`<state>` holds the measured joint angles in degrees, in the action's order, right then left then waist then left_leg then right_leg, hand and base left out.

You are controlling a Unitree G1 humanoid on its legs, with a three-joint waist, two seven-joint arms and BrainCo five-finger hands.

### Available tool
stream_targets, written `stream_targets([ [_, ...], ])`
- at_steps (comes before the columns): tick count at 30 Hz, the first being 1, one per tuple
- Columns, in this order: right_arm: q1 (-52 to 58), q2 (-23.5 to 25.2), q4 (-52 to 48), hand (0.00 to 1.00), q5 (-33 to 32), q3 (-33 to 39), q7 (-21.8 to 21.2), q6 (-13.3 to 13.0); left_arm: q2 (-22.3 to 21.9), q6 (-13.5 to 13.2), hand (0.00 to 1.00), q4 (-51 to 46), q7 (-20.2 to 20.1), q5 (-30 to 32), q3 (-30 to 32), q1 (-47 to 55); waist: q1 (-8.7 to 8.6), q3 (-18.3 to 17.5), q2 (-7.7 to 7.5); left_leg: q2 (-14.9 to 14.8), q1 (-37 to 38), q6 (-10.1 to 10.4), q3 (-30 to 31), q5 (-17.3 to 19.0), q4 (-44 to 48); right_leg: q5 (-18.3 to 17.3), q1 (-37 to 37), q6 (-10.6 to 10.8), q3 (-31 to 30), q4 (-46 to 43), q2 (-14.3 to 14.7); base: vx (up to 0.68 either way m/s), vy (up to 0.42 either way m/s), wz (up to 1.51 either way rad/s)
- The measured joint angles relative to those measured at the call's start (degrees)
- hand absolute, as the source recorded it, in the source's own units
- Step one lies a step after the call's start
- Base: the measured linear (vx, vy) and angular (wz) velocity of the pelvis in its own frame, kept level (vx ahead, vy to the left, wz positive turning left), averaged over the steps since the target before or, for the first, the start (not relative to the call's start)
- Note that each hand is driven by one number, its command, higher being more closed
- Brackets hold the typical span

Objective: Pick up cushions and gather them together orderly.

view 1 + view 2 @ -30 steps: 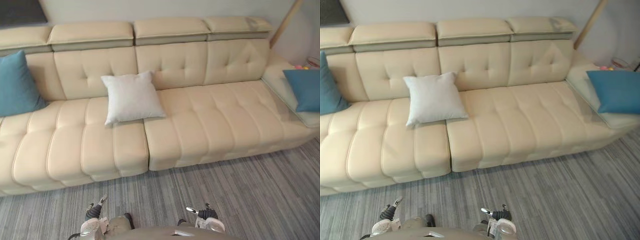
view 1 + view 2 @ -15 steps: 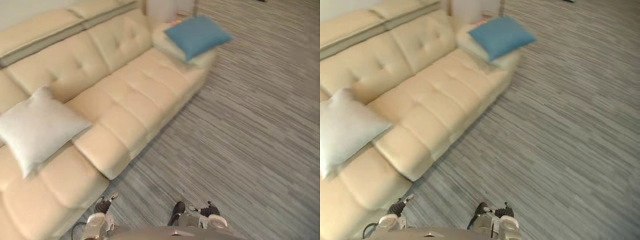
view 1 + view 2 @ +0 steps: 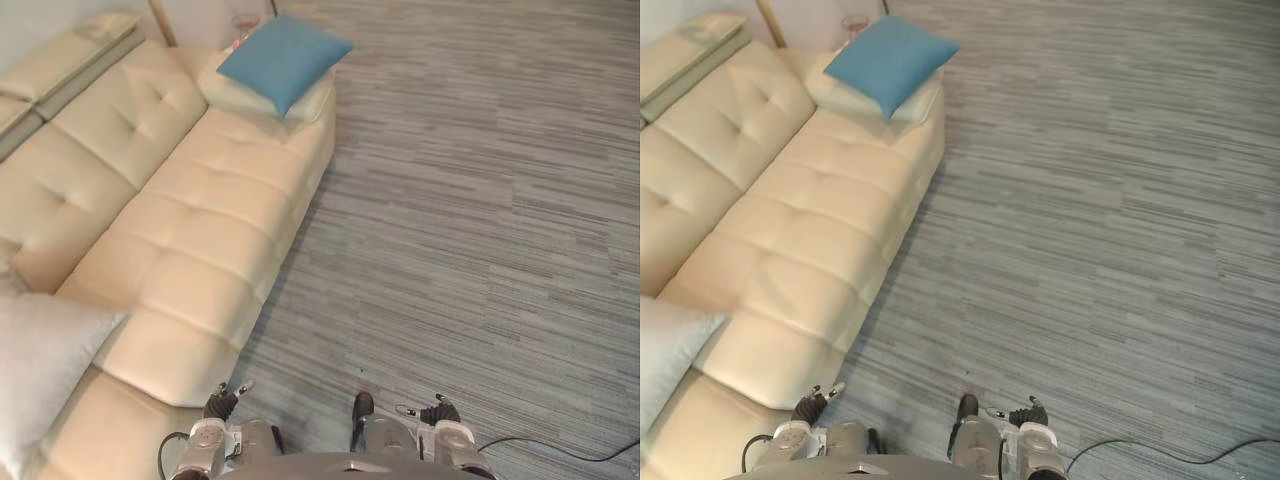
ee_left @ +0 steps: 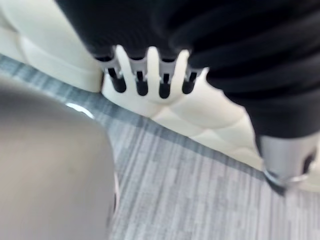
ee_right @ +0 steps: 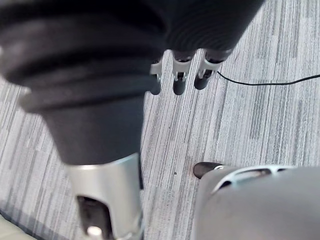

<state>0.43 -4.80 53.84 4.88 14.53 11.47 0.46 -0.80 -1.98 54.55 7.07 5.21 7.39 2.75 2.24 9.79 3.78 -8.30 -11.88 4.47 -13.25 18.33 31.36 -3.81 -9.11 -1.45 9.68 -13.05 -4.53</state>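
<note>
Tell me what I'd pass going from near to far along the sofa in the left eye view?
The white cushion → bare sofa seats → the blue cushion at the far end.

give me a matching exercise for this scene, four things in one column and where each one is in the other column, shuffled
Things:
1. blue cushion
2. white cushion
3. left hand
4. right hand

Places:
a. hanging over the grey carpet, holding nothing
b. on the far end of the cream sofa
c. hanging by the sofa's front edge, holding nothing
d. on the sofa seat nearest the robot, at its left

Pairs: 1-b, 2-d, 3-c, 4-a
</note>
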Motion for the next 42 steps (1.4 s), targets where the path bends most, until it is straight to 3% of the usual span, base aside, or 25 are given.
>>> stream_targets([
  [2, 1.15, 0.90, -1.81, 0.00, -0.03, -0.36, 0.07, -0.14, -0.64, -0.42, 0.00, -0.62, -0.04, -0.06, 1.72, 0.08, 0.70, 0.02, 0.17, 0.19, -1.28, 0.32, 1.48, -0.84, -5.54, -0.57, -0.21, 0.92, -1.95, -0.65, 0.71, 0.07, 0.198, -0.89],
  [4, 1.45, 2.55, -4.94, 0.00, -0.02, -1.43, 0.15, -0.15, -1.66, -0.37, 0.00, -0.84, 0.07, -0.03, 3.92, 0.51, 1.83, -1.28, 1.47, -0.14, -0.99, -1.97, 0.48, -4.84, -7.97, -3.10, -2.55, 1.10, -3.59, -6.57, 2.26, 0.16, 0.239, -1.42],
  [6, 1.86, 3.74, -5.62, 0.00, -0.11, -2.13, 0.37, -0.17, -0.67, -0.32, 0.00, -1.18, 0.04, -0.04, 4.46, 0.60, 1.27, -0.92, -0.95, 1.04, 0.52, -1.99, -1.04, -4.72, -8.11, -7.64, -2.50, 1.56, -2.86, -14.56, 0.70, 0.21, 0.144, -0.59],
  [8, 2.49, 4.84, -4.77, 0.00, -0.10, -2.22, 0.50, 0.04, 0.32, -0.38, 0.00, -1.68, 0.10, -0.31, 5.20, 0.81, 1.91, -2.23, -3.59, 3.84, 0.51, -3.63, -0.81, -2.97, -7.03, -10.60, 0.19, 4.69, -4.58, -9.63, -0.10, 0.24, 0.124, -0.58],
  [10, 2.38, 5.13, -4.26, 0.00, 0.05, -2.33, 0.38, 0.00, -1.05, -0.03, 0.00, -1.42, 0.17, -0.60, 6.15, 1.22, 2.80, -3.27, -2.36, 4.90, 1.46, -5.44, -1.19, -2.67, -7.94, -10.62, 0.10, 5.55, -7.39, -9.64, 0.03, 0.25, 0.163, -0.84],
  [13, 2.16, 5.40, -3.67, 0.00, 0.36, -2.00, -0.12, -0.14, -0.11, 0.74, 0.00, -1.06, 0.18, -0.67, 5.01, 1.28, 2.27, -3.62, -3.10, 7.74, 6.04, -6.65, -3.93, -0.69, -7.10, -13.91, -2.97, 7.76, -7.71, -23.27, -3.58, 0.37, 0.090, -0.51],
  [15, 2.11, 5.40, -4.00, 0.00, 0.76, -2.00, -0.19, -0.24, 0.00, 0.83, 0.00, -0.95, 0.20, -0.67, 4.36, 1.33, 2.32, -3.43, -3.40, 8.21, 7.98, -6.81, -3.92, -0.33, -7.59, -12.22, -4.80, 7.80, -7.55, -29.52, -4.45, 0.29, 0.051, -0.33],
  [16, 1.97, 4.85, -5.05, 0.00, 1.55, -1.99, -0.25, -0.29, 0.15, 0.89, 0.00, -1.00, 0.20, -0.67, 3.00, 1.40, 1.34, -3.14, -2.78, 8.18, 12.48, -7.49, -2.33, 2.46, -9.50, -6.33, -9.31, 6.94, -5.81, -42.31, -6.10, 0.30, 0.021, -0.18],
  [17, 1.97, 4.58, -5.58, 0.00, 1.74, -2.04, -0.23, -0.35, 0.15, 0.90, 0.00, -1.02, 0.23, -0.68, 2.40, 1.34, 0.91, -2.88, -2.66, 8.18, 13.89, -7.60, -1.57, 3.65, -10.43, -5.55, -10.49, 6.42, -4.68, -45.41, -6.41, 0.37, -0.012, -0.05],
  [19, 1.70, 4.52, -5.55, 0.00, 2.10, -2.17, -0.32, -0.31, 0.52, 0.96, 0.00, -0.94, 0.26, -0.74, 1.21, 1.19, 0.29, -2.40, -3.38, 7.60, 17.81, -7.38, -1.03, 5.72, -11.23, -10.78, -13.26, 4.85, -1.40, -49.03, -7.68, 0.31, -0.065, 0.01],
  [21, 1.46, 3.68, -5.62, 0.00, 1.95, -1.99, -0.49, -0.30, 0.52, 1.05, 0.00, -0.07, 0.27, -1.76, 1.15, 0.52, -0.48, -2.11, -3.49, 5.43, 21.64, -6.42, -0.92, 6.82, -13.98, -14.69, -19.12, 2.95, 4.13, -42.97, -6.57, 0.39, -0.141, 0.02],
  [23, 0.35, 3.29, -5.82, 0.00, 1.63, -1.01, -0.50, -0.67, 0.52, 1.13, 0.00, 0.71, 0.29, -2.00, 0.82, 0.12, -1.57, -1.48, -2.64, 3.33, 24.76, -5.80, -0.48, 6.46, -17.00, -12.39, -22.79, 2.73, 5.35, -31.51, -3.67, 0.47, -0.189, 0.17],
  [24, 0.02, 3.20, -5.50, 0.00, 1.68, -0.80, -0.49, -0.59, 0.76, 1.14, 0.00, 1.19, 0.31, -2.21, 0.20, -0.10, -2.13, -1.30, -3.09, 2.95, 26.14, -4.99, 1.11, 5.96, -17.85, -7.24, -23.11, 3.26, 3.77, -20.81, -2.13, 0.53, -0.228, 0.33],
  [25, 0.04, 3.17, -5.29, 0.00, 1.58, -0.67, -0.56, -0.58, 1.09, 1.16, 0.00, 1.40, 0.29, -2.20, -0.23, -0.08, -2.27, -1.03, -3.48, 3.21, 26.91, -4.61, 2.73, 5.78, -18.25, 0.98, -22.10, 2.55, 2.72, -15.27, -1.42, 0.58, -0.237, 0.31],
  [26, -1.21, 2.56, -4.02, 0.00, 1.79, 0.25, -0.73, -0.50, 0.71, 1.17, 0.00, 3.01, 0.17, -2.18, -0.57, -1.07, -1.74, -0.44, -2.22, 1.80, 27.91, -4.58, 6.11, 4.23, -18.14, 5.50, -20.27, -0.32, 3.17, -15.27, -0.45, 0.58, -0.249, 0.31],
  [28, -2.50, 1.87, -2.79, 0.00, 1.99, 2.07, -0.82, -0.28, -0.27, 1.11, 0.00, 3.44, 0.18, -2.11, -0.51, -2.33, -1.69, 0.55, -2.36, 3.91, 27.25, -3.90, 11.20, 2.16, -19.49, 1.54, -20.48, -0.52, 2.25, -18.90, -2.33, 0.49, -0.226, 0.33],
  [29, -2.80, 1.46, -2.02, 0.00, 2.03, 2.55, -0.87, -0.21, -0.78, 0.75, 0.00, 3.40, 0.30, -1.82, -0.27, -2.18, -1.75, 0.51, -1.81, 4.32, 26.77, -3.42, 13.02, -1.81, -19.08, -1.81, -19.56, -0.49, 2.34, -22.04, -3.21, 0.39, -0.197, 0.47],
  [31, -2.76, 1.47, -1.63, 0.00, 2.05, 2.39, -0.91, -0.20, -1.06, 0.76, 0.00, 3.44, 0.26, -1.35, 0.47, -1.97, -2.21, 0.49, -0.65, 2.93, 24.92, -2.03, 15.37, -3.76, -10.64, -5.48, -15.00, 0.43, 4.93, -21.33, -3.27, 0.43, -0.207, 0.72],
  [32, -2.30, 1.76, -1.67, 0.00, 2.04, 1.80, -0.87, -0.10, -1.73, 0.80, 0.00, 2.44, 0.22, -1.01, 1.91, -2.08, -2.47, 0.57, -0.24, 1.83, 17.98, -0.17, 16.31, -8.11, 3.96, -7.29, -11.39, 0.64, 7.12, -19.72, -2.97, 0.46, -0.177, 0.73],
  [33, -1.60, 1.99, -1.96, 0.00, 2.01, 1.00, -0.83, -0.16, -2.04, 0.79, 0.00, 1.24, 0.21, -0.92, 3.15, -1.95, -1.58, 0.87, 0.62, -0.20, 12.53, 1.32, 15.40, -15.79, 15.38, -8.18, -8.16, 0.21, 8.06, -17.66, -2.22, 0.44, -0.137, 0.51],
  [34, -1.11, 1.82, -2.61, 0.00, 1.93, 0.10, -0.77, -0.14, -2.07, 0.78, 0.00, 0.95, 0.24, -0.59, 3.42, -1.55, -0.61, 0.99, 0.92, -2.93, 8.67, 1.23, 13.01, -18.19, 22.99, -9.30, -5.82, -0.60, 8.48, -16.07, -1.03, 0.31, -0.028, 0.02],
  [36, -0.99, 2.26, -3.36, 0.00, 1.22, -0.40, -0.49, -0.16, -1.43, 0.85, 0.00, 0.45, 0.24, -0.54, 3.38, -1.45, 0.08, 1.36, 1.18, -6.16, 1.55, -1.50, 7.00, -11.05, 32.26, -10.86, -0.56, -0.31, 8.64, -13.42, -0.55, 0.40, 0.007, 0.01],
  [37, -0.42, 2.52, -3.36, 0.00, 0.64, -0.71, -0.04, -0.07, -1.12, 0.81, 0.00, -0.33, 0.28, -0.60, 3.28, -1.21, 0.53, 1.46, 1.01, -6.16, -2.45, -2.25, 3.58, -7.09, 30.83, -11.20, 4.40, 0.39, 9.33, -9.79, -1.21, 0.50, 0.035, 0.22],
  [39, 0.43, 2.60, -3.36, 0.00, -0.04, -0.80, 0.01, 0.04, -0.98, 0.72, 0.00, -1.72, 0.28, -0.61, 2.73, -0.96, 0.91, 1.44, 0.66, -5.54, -6.65, -2.77, -0.25, -4.46, 21.87, -10.97, 9.23, 2.10, 10.60, -5.74, -2.15, 0.47, 0.102, 0.29],
  [42, 0.48, 2.69, -3.39, 0.00, -0.02, 0.19, 0.36, 0.05, -1.13, 0.55, 0.00, -2.36, 0.24, -0.63, 2.38, -1.14, 1.49, 1.52, 0.38, -1.00, -8.64, -2.06, -2.65, -9.13, -6.59, -11.83, 14.23, 6.03, 11.62, -2.35, -4.10, 0.50, 0.199, 0.14],
])
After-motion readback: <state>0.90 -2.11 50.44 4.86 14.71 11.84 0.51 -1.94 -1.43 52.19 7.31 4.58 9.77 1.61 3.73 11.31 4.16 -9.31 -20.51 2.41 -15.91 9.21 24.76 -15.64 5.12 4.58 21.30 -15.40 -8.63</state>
